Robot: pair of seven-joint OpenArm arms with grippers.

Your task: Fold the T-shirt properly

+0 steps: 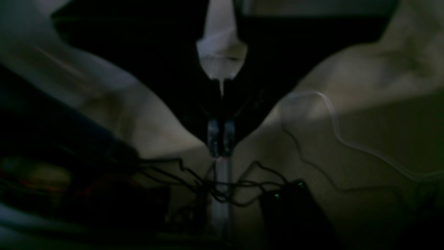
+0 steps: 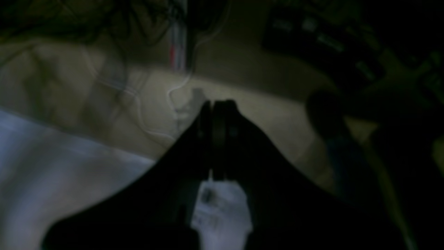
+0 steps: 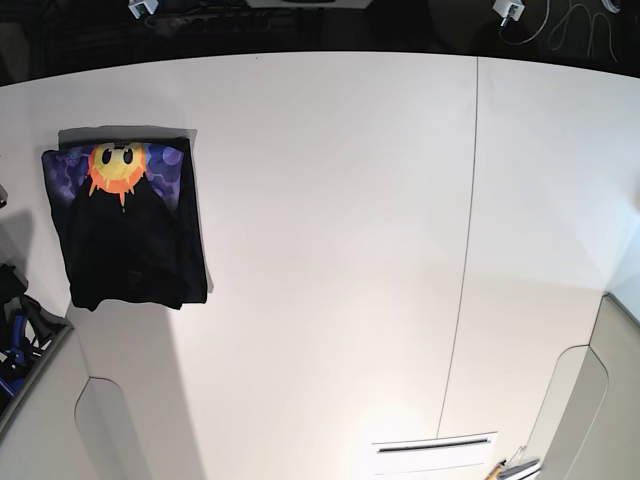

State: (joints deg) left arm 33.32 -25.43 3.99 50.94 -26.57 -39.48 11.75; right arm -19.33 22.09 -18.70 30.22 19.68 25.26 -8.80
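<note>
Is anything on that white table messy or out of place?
Nothing much: the T-shirt lies folded on the table, near its edge, sun print partly showing. Both wrist views are dark and blurred.

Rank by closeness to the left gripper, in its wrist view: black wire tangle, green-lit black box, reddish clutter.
From the left gripper:
1. black wire tangle, just below.
2. black box, lower right.
3. reddish clutter, far left.

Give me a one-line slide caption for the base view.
Folded black T-shirt, sun-face print showing at its top, lies at the left of the white table.
</note>
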